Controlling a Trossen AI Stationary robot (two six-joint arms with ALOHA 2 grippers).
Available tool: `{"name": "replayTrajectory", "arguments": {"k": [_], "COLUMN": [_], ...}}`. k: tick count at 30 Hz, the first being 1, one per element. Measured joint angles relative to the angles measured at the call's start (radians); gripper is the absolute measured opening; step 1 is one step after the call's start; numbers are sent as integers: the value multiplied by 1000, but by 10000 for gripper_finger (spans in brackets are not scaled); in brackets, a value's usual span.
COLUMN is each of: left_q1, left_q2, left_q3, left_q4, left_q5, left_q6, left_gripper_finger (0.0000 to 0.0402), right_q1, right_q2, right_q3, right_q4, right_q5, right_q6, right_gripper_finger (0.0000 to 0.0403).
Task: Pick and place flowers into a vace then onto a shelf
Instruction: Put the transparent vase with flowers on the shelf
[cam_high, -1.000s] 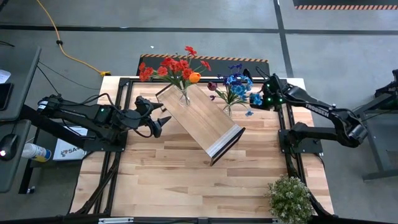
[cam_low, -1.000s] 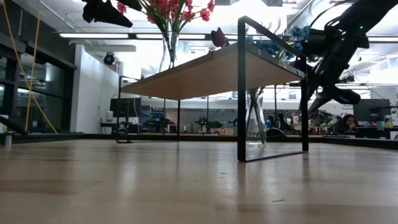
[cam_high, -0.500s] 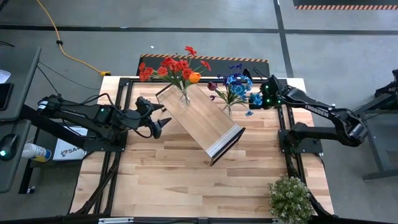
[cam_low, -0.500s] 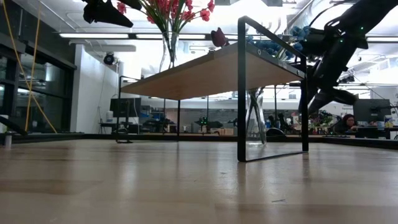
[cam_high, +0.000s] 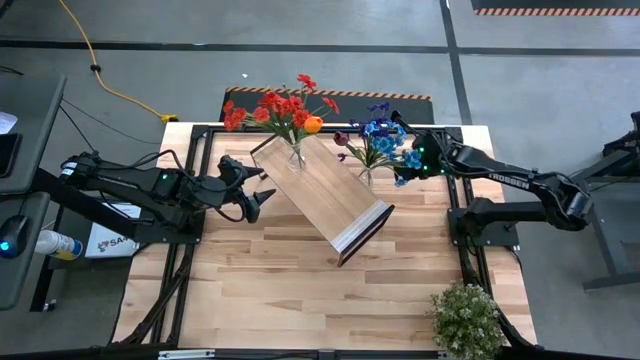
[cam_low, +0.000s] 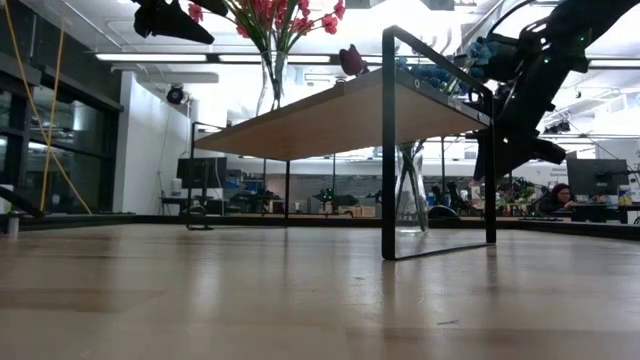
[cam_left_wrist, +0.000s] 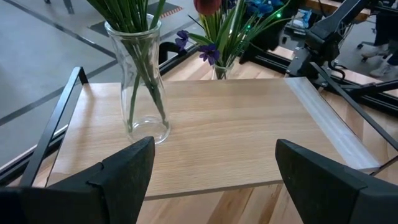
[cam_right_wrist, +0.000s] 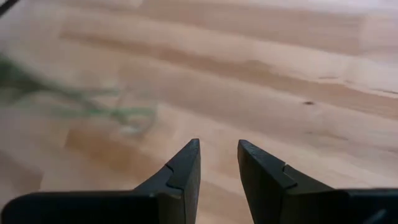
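right gripper (cam_right_wrist: 217, 163) narrowly parted, empty

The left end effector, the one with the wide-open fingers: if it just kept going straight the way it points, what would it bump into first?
Most likely the clear glass vase of red and orange flowers, standing on the large light-wood shelf ahead of the left end effector. It points over the board's near edge; depth is hard to judge.
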Motion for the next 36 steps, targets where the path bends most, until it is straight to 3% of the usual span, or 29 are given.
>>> {"name": "replayTrajectory", "arguments": {"k": [4,10,21,36], "left_q1": [0,0,0,0], "left_q2": [0,0,0,0], "left_q3": [0,0,0,0], "left_q4": [0,-3,-28,-47], "left_q5": [29,45,45,45], "left_q6": [0,0,0,0], "left_gripper_finger": [367,367,367,367], "right_q1": [-1,-1,-3,-3], "right_q2": [0,-1,0,0], "right_q3": [0,-15,-210,-242], "right_q4": [-1,22,232,421], "right_q5": [98,135,28,115], "right_q6": [112,229,409,526], "right_gripper_finger": [99,99,99,99]}}
